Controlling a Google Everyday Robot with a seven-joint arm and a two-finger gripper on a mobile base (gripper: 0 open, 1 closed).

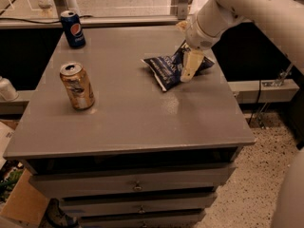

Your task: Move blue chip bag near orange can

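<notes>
The blue chip bag (167, 68), dark navy with white lettering, lies on the grey table (133, 122) at the right of the middle. My gripper (189, 66) hangs from the white arm (223, 11) and sits right at the bag's right part, covering some of it. The orange can (77, 86), gold-orange with a silver opened top, stands upright on the left side of the table, well apart from the bag.
A blue Pepsi can (72, 29) stands at the table's back left corner. The table has drawers (137, 186) below its front edge. A cardboard box (19, 201) sits on the floor at the lower left. A rail (118, 20) runs behind the table.
</notes>
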